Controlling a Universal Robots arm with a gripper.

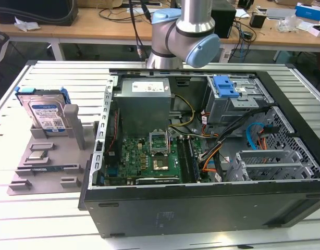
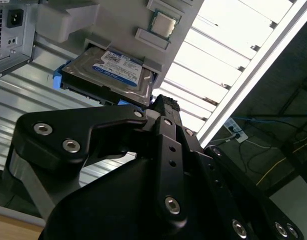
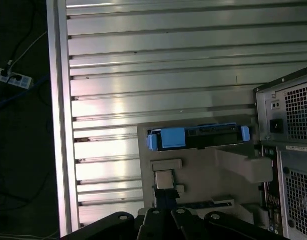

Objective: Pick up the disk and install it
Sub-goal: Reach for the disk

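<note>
Exterior view: the disk [image 1: 45, 112], silver with a blue-white label and blue rail, stands in a grey holder [image 1: 71, 156] on the table [image 1: 61, 75], at the exterior view's left. It leans back, label forward, long axis seemingly upright. The arm [image 1: 183, 31] rises behind the open computer case [image 1: 201, 208]. Second wrist view: the gripper [image 2: 166, 104] hangs near the disk's upper edge, fingers together and empty. First wrist view: the disk shows edge-on.

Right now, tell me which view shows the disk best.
The second wrist view: the disk shows its label face and one edge, close. The exterior view shows it leaning in the grey holder; the first wrist view shows it edge-on.
</note>
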